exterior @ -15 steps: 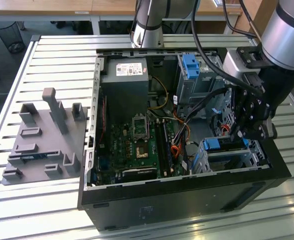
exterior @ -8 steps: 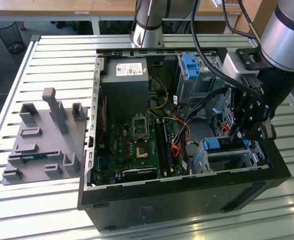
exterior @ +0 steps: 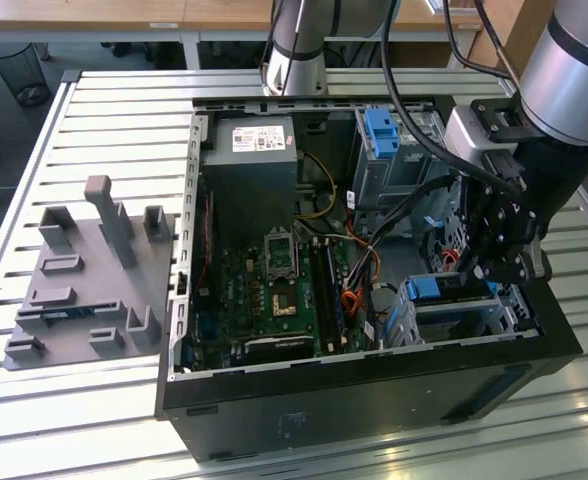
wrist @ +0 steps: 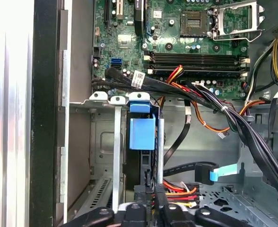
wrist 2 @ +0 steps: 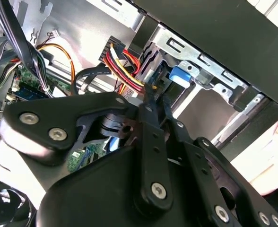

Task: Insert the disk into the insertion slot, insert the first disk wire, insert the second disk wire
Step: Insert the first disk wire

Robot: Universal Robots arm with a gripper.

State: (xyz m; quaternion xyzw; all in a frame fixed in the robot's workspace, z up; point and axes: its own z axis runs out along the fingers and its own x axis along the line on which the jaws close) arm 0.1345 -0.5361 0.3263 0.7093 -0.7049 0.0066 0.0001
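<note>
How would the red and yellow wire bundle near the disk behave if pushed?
Probably floppy: the wire bundle bends in a loose curve. Likely light, being thin strands. Its black plug may tether it.

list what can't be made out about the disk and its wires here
Second wrist view: the gripper hides where the red and yellow wires end.
First wrist view: the disk sits edge-on in the insertion slot, label unseen.
Exterior view: the gripper covers part of the disk.
</note>
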